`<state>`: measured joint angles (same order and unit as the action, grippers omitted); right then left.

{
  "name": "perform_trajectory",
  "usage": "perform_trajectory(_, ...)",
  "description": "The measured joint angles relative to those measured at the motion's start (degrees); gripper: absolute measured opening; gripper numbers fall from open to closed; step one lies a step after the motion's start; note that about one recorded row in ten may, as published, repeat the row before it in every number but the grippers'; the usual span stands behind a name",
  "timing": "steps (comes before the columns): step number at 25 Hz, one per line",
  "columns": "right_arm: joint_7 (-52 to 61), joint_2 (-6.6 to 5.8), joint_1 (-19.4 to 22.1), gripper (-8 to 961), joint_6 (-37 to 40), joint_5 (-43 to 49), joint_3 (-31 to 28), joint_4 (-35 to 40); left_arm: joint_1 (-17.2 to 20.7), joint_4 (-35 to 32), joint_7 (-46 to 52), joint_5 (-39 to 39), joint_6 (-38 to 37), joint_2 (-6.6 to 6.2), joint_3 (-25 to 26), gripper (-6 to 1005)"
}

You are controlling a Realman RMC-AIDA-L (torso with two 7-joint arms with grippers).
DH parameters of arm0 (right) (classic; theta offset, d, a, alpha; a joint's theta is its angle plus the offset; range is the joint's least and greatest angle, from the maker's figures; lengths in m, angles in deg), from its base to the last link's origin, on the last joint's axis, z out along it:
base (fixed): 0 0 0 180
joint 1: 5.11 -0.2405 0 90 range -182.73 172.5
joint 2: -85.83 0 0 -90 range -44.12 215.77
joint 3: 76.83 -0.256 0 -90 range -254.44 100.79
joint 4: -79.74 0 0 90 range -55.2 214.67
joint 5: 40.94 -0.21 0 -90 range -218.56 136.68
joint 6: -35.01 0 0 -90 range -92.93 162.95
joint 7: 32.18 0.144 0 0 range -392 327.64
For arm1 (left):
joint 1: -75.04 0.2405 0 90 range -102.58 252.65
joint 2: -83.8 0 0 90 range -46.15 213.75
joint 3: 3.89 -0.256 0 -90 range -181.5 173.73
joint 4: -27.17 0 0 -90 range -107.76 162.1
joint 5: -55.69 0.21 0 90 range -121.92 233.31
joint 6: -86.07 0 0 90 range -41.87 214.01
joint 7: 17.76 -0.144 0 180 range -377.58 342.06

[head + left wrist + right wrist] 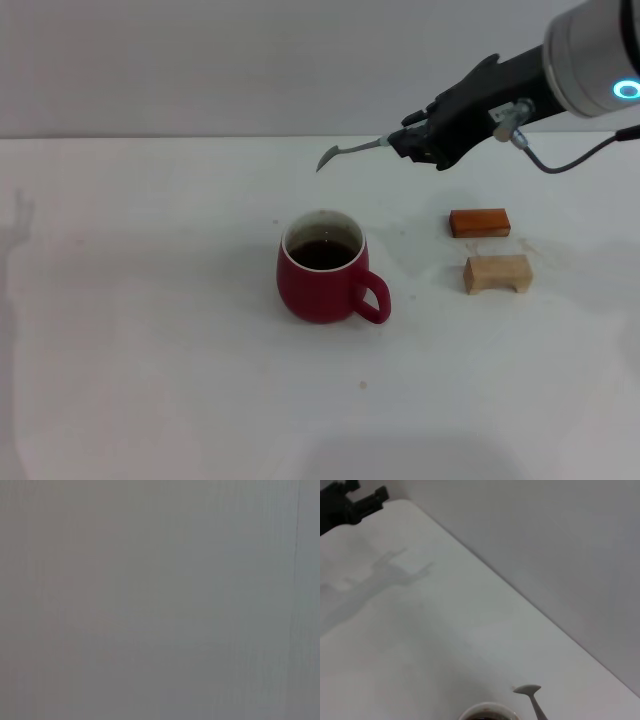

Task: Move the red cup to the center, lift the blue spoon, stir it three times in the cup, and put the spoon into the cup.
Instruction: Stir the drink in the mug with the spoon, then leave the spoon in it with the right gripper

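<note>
Red cup (322,265) mid-table with dark liquid, handle toward the wooden blocks (481,222), blue spoon (352,151) aloft beyond it, pinched by right gripper (406,138), bowl drooping cupward

Spoon (345,152) aloft; red cup (322,270) below

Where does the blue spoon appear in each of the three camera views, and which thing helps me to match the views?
Head view: the blue spoon is held in the air by the right tool, above and behind the red cup, bowl pointing to the robot's left.
Left wrist view: not in it; only a plain grey surface shows.
Right wrist view: its grey bowl and neck show near the lower edge.
Shared landmark: the red cup's rim, beside the spoon in both views.
</note>
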<state>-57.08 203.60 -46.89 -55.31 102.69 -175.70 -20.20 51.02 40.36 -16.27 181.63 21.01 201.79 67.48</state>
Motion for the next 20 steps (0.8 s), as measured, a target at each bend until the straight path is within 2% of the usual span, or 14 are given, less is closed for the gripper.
perform_trajectory(7, -2.1, -0.83, -5.1, 159, -2.7, 0.1, -0.2, 4.3, -0.8, -0.3, 0.0, -0.1, 0.5, 0.05, 1.0, 859)
perform_trajectory(16, -4.4, -3.02, -13.8, 159, -7.1, -0.1, -2.0, 14.1, -1.7, -0.1, 0.0, -0.1, 1.8, 0.14, 1.5, 859)
perform_trajectory(20, -5.9, -3.07, -16.5, 159, -8.3, -0.2, -3.4, 17.4, -2.1, -0.1, 0.0, -0.1, 2.1, 0.14, 1.6, 859)
